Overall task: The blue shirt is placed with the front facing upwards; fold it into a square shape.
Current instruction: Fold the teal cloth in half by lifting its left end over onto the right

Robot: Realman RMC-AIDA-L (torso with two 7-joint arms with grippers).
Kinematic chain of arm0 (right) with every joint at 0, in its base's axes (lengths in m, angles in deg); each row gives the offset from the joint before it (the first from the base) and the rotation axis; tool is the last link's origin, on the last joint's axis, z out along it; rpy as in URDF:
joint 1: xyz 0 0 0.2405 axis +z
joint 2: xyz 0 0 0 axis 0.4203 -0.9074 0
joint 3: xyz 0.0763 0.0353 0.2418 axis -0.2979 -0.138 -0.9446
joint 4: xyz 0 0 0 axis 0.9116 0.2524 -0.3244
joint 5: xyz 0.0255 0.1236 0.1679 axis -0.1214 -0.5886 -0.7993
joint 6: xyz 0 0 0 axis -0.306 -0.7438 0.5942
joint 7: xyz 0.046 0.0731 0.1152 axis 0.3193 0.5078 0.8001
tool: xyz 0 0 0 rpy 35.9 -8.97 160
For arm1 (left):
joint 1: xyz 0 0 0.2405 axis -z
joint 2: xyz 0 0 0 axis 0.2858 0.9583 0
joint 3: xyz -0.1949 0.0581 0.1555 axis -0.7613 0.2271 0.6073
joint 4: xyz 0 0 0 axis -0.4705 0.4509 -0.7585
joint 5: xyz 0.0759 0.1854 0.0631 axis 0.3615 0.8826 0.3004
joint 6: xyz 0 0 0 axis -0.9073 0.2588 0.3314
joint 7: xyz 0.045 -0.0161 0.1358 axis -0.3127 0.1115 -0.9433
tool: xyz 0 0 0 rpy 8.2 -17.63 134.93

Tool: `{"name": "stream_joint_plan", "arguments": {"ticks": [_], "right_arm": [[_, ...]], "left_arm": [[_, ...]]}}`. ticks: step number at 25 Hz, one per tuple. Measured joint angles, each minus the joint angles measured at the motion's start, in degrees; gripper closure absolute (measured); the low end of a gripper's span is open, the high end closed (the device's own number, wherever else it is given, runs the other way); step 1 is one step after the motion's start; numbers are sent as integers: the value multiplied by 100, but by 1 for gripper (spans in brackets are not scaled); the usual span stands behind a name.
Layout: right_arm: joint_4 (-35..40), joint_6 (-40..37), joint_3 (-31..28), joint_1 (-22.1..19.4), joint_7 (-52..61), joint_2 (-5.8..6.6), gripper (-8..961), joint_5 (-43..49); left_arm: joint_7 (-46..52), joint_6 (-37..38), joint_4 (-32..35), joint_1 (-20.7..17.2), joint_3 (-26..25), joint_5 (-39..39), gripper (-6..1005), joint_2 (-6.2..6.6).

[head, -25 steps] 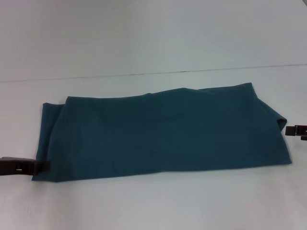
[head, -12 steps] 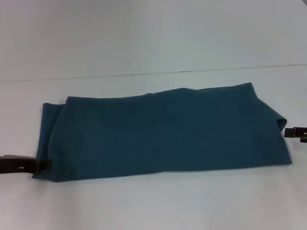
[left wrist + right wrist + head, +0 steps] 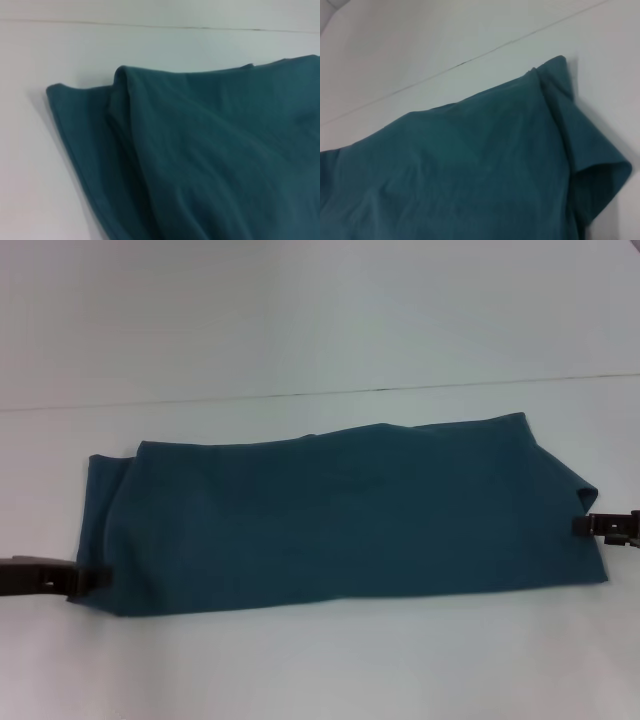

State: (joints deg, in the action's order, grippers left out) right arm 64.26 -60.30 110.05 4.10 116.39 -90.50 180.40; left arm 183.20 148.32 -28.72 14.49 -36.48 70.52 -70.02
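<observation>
Item: shirt (image 3: 340, 520), blue, lying on a white worktop (image 3: 320, 670) as a long band folded lengthwise, no lettering showing. Near edge: fairly straight, running the band's length. Left claw (image 3: 92, 580): set at the near left corner, tips touching the cloth; whether it pinches or merely rests cannot be told. Right claw (image 3: 585, 526): set at the right end, part-way up, just under a loose curled flap; its state likewise cannot be told. Step judged in hand: taking both ends for the crosswise fold. All layers at each end are best taken together, the flap included, and the ends brought over level, so that the edges meet squarely. Left end: an under-layer juts past the top layer. Far edge: wavy, rising to the right. Open room: bare worktop on every side, broadest on the near side, and beyond only to a thin seam (image 3: 200, 398).
</observation>
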Motion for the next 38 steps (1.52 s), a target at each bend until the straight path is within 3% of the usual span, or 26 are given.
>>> {"name": "stream_joint_plan", "arguments": {"ticks": [15, 26, 32, 38], "right_arm": [[-2, 26, 0, -18, -2, 15, 223, 9], [-204, 164, 155, 41, -18, -15, 251, 9], [-205, 135, 270, 94, -21, -91, 267, 9], [-192, 13, 294, 111, -26, -70, 282, 9]], "left_arm": [[42, 80, 201, -6, 0, 24, 999, -35], [42, 74, 169, 2, 0, 41, 999, -32], [42, 75, 169, -6, 0, 43, 999, -32], [42, 78, 165, -5, 0, 43, 1000, -32]]}}
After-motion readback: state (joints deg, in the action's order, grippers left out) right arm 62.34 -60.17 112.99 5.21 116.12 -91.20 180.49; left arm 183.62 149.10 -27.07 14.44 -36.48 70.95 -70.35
